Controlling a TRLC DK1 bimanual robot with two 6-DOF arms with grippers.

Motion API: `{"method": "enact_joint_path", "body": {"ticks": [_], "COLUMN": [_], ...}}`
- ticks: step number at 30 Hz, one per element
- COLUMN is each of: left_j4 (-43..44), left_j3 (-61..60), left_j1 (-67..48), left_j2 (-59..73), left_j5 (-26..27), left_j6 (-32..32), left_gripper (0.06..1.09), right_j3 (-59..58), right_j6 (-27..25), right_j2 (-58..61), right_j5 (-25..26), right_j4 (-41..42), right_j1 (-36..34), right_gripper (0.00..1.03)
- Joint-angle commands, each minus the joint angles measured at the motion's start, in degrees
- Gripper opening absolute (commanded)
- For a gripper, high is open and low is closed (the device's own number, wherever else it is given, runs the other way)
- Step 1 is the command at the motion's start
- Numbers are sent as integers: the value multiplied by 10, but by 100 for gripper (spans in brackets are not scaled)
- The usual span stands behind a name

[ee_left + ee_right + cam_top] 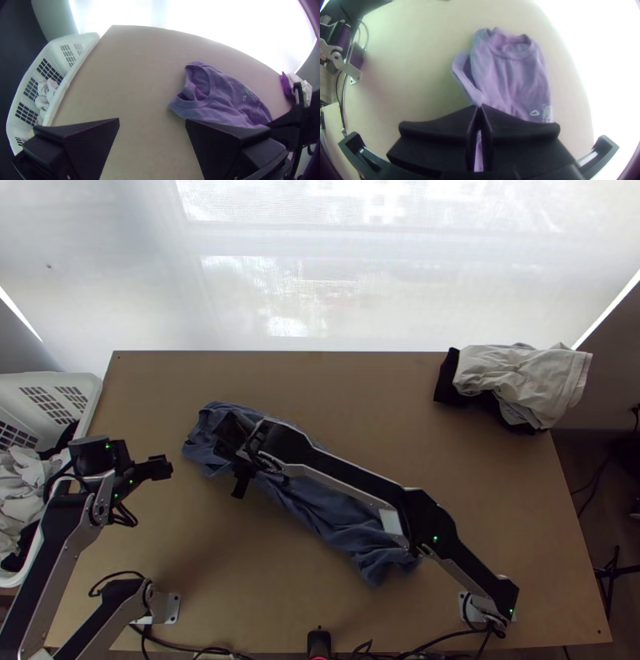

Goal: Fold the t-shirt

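The right pincer (480, 106) is pressed together over the loosely bunched t-shirt (513, 80), any pinch unclear; the left pincer (152, 121) gapes near the collar (195, 102). A shallow bite could slip, leaving layers crooked beneath.

The surface (360, 388) looks like smooth, matt wood. The t-shirt (308, 502) is matt cloth, roughened by wrinkles; creased cloth garments (520, 376) lie at the far right corner. Beside the left edge, the basket (90, 388) is smooth plastic. The arms' silvery links (68, 558) look like smooth metal, the black fingers (215, 143) matt and finely ridged.
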Motion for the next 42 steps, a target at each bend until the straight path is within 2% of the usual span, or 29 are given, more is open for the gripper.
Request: {"method": "enact_joint_path", "body": {"ticks": [1,13,26,36,42], "left_j4": [-25,-44,11,22,15], "left_j3": [21,27,53,109,147], "left_j1": [-103,-321,-422,-480,-511], "left_j2": [-28,-3,103,176,216], "left_j5": [8,12,12,12,26], "left_j6": [1,16,19,19,19], "left_gripper": [102,102,102,102,102], "right_j3": [25,15,-24,-125,-195], "right_j6": [-33,-32,-38,-42,-56], "right_j2": [-61,-139,-209,-261,-296], "right_j5": [48,74,87,87,85], "right_j4": [21,23,23,23,55], "right_j1": [-19,-182,-300,-446,-529], "right_gripper": [3,3,3,3,3]}}
